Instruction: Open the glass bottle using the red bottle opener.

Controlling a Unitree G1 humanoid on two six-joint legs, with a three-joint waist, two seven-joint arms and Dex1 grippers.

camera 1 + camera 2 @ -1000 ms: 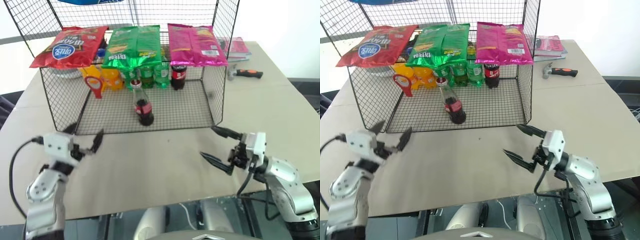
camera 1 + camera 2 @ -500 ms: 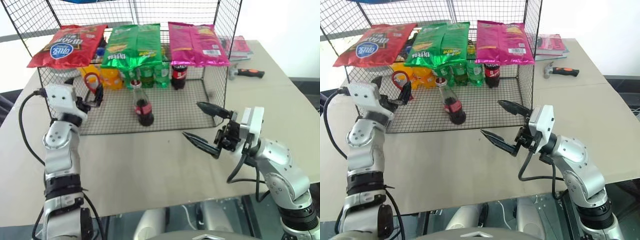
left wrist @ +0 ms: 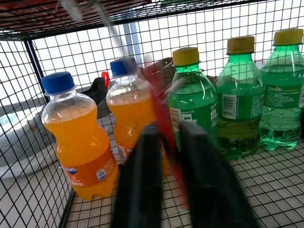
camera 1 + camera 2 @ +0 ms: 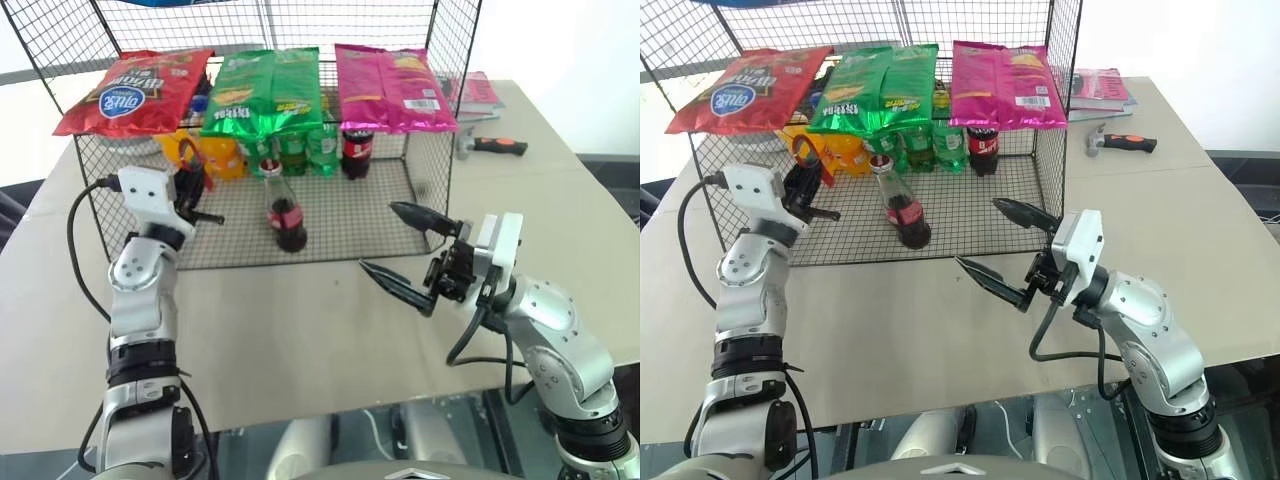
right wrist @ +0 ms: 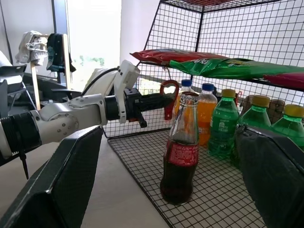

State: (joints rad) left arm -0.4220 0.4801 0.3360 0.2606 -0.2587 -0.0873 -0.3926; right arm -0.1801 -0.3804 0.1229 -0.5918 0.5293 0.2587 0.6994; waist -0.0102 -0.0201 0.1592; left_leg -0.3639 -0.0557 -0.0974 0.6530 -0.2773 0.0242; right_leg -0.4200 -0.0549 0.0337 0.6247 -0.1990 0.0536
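The glass bottle (image 4: 286,212) stands upright on the wire rack's floor near its front, with dark liquid, a red label and a red cap. The red bottle opener (image 5: 169,90) is at the rack's front left, its ring head up, beside the orange bottles. My left gripper (image 4: 193,181) is shut on the opener's handle, which shows as a red blur between its fingers (image 3: 142,156). My right gripper (image 4: 378,240) hangs open over the table in front of the rack, to the right of the bottle and apart from it, jaws wide with nothing between them.
The wire rack (image 4: 432,190) carries chip bags (image 4: 265,90) on its middle shelf. Orange soda bottles (image 3: 80,142), green Sprite bottles (image 3: 240,95) and a dark soda bottle (image 4: 357,152) line the back. A hammer (image 4: 490,146) and books (image 4: 478,92) lie at the back right.
My left arm reached forward and up to the rack's front left and its fingers closed on the opener. My right gripper rose and shifted left, staying open.
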